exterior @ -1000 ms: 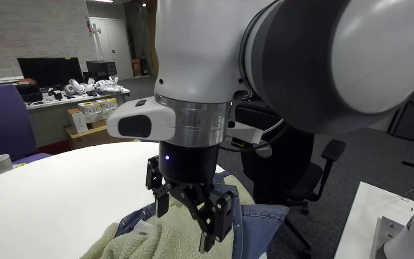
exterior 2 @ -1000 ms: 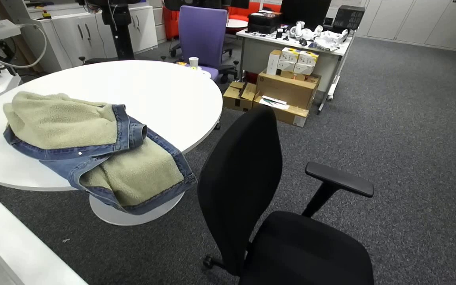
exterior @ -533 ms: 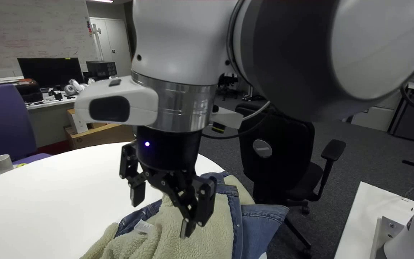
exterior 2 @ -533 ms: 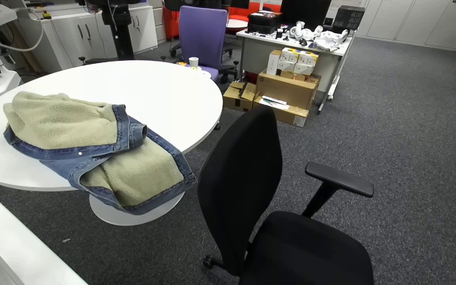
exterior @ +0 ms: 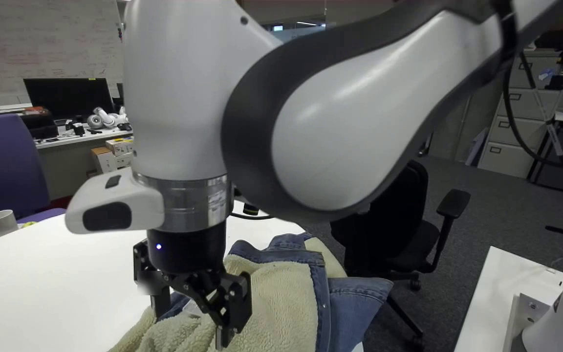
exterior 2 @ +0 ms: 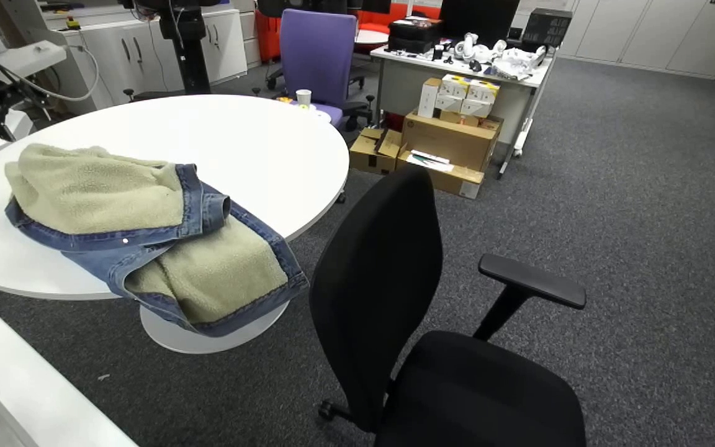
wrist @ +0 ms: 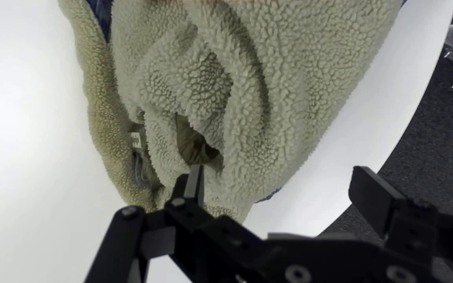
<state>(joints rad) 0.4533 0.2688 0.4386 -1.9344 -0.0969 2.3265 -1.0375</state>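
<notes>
A denim jacket [exterior: 281, 303] with cream fleece lining lies crumpled on the round white table [exterior: 56, 274], fleece side up. In an exterior view, part of the jacket [exterior 2: 103, 192] hangs over the table's edge. My gripper [exterior: 191, 326] points down above the fleece, its fingers wide apart with nothing between them. The wrist view shows the left finger over the jacket [wrist: 281, 86], near a dark opening in its folds. The right finger lies over the table's rim, and bare table shows between the fingertips. Whether a finger touches the fleece I cannot tell.
A black office chair [exterior 2: 376, 298] stands close to the table. A purple chair [exterior 2: 317, 56] with a white cup [exterior 2: 303, 97] on its seat is beyond it. Cardboard boxes [exterior 2: 450, 139] sit by a cluttered desk. A white bench [exterior: 511, 283] stands beside the arm's base.
My gripper has shifted left in an exterior view, and over the last half second it has dropped lower over the fleece. It has stayed open. The jacket lies as before.
</notes>
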